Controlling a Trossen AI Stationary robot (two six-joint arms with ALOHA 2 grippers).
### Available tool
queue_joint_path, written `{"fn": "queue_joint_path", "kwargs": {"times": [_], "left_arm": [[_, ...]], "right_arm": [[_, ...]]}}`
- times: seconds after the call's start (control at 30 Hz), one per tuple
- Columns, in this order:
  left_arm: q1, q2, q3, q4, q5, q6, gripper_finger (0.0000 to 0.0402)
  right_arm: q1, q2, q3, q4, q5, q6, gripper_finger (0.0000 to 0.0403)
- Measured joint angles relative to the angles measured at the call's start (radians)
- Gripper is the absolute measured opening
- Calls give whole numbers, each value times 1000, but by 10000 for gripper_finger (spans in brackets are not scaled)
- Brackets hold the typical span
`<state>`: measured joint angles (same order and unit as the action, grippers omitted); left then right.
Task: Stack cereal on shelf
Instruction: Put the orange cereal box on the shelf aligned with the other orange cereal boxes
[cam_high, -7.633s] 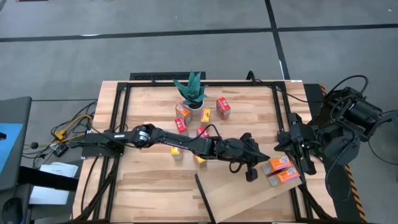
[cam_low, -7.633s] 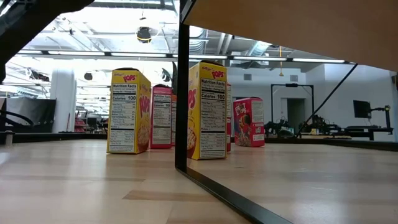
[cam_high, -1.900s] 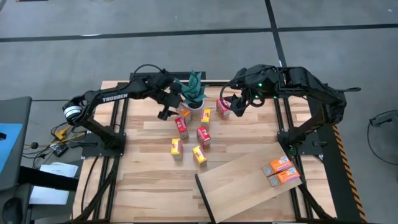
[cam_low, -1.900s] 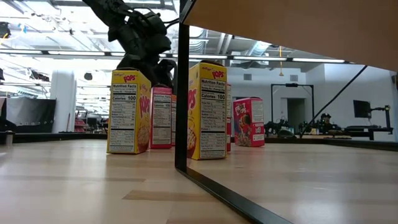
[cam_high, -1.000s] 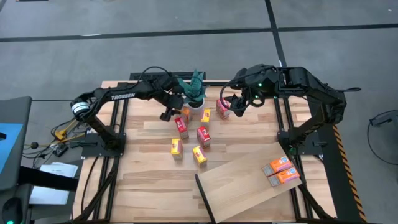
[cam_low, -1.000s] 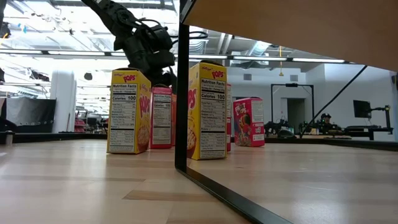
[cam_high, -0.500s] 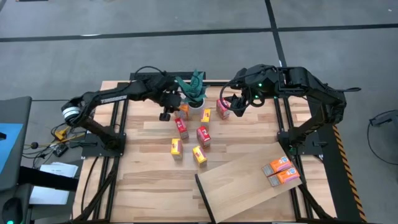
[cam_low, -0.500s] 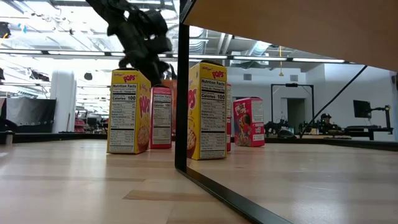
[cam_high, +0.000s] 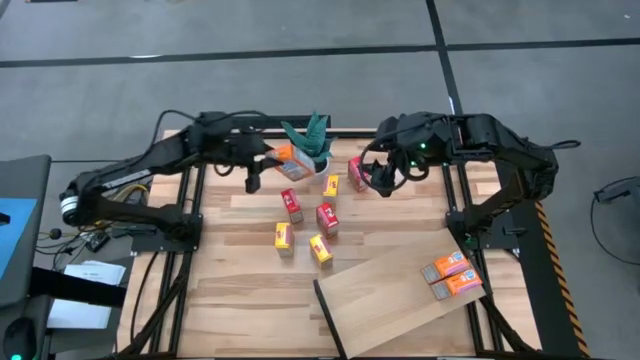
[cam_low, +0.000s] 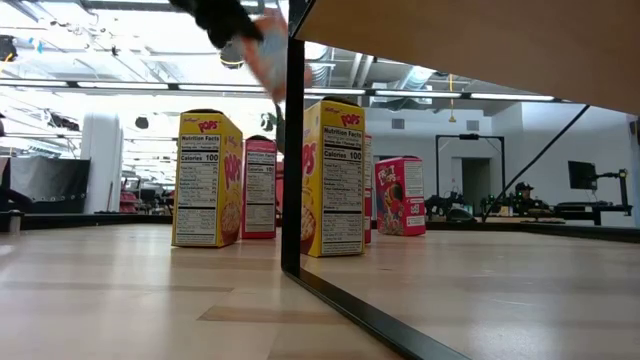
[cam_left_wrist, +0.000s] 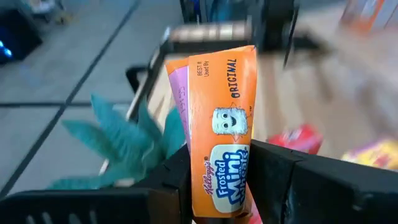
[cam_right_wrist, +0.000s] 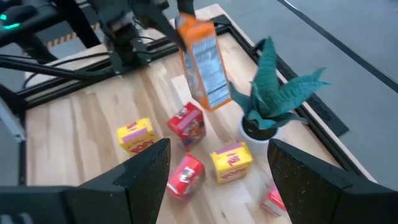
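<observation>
My left gripper (cam_high: 272, 159) is shut on an orange cereal box (cam_high: 290, 157), held in the air beside the green potted plant (cam_high: 312, 150). The box also shows in the left wrist view (cam_left_wrist: 222, 124) and the right wrist view (cam_right_wrist: 203, 65). My right gripper (cam_high: 383, 178) hangs open above a red box (cam_high: 358, 172), touching nothing. Several red and yellow cereal boxes (cam_high: 326, 217) stand on the table. The shelf (cam_high: 400, 290), a pale board, lies at the near right, with two orange boxes (cam_high: 452, 274) lying flat on it. My left gripper pinches the orange box by the end nearest the wrist (cam_left_wrist: 219, 190), one finger (cam_left_wrist: 177, 180) on each of two opposite sides. The fingers come from the table's left, slanting a little down, and lie along the box. The box sticks out past the fingertips toward the plant, clear of the table.
The plant stands at the far middle, close to the held box. In the low view the shelf's dark edge (cam_low: 292, 140) and its tilted underside (cam_low: 450, 50) fill the right, with yellow boxes (cam_low: 206, 180) behind. Bare tabletop (cam_high: 230, 290) lies at the near left.
My left gripper has shut on the orange box that stood by the plant, then risen and drawn back toward the table's left edge while rolling. The box has gone from standing on the table to lifted clear and tipped over, its free end toward the plant.
</observation>
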<state>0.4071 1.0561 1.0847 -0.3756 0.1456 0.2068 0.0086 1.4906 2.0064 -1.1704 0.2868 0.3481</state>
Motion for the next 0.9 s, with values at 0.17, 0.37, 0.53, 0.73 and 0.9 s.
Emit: {"fn": "queue_joint_path", "kwargs": {"times": [0.17,0.37,0.53,0.73,0.9], "left_arm": [[-91,-43,0,86,5,-78,105],[-217,-42,0,105,-47,-135,105],[-325,0,0,113,-141,-149,105],[-430,80,0,136,-287,-214,105],[-486,161,0,271,-370,-287,105]], "right_arm": [[46,3,0,83,1,-28,291],[105,3,0,233,0,-112,291],[137,3,0,234,1,-137,291],[164,3,0,189,-14,-219,298],[152,31,2,195,-41,-277,334]]}}
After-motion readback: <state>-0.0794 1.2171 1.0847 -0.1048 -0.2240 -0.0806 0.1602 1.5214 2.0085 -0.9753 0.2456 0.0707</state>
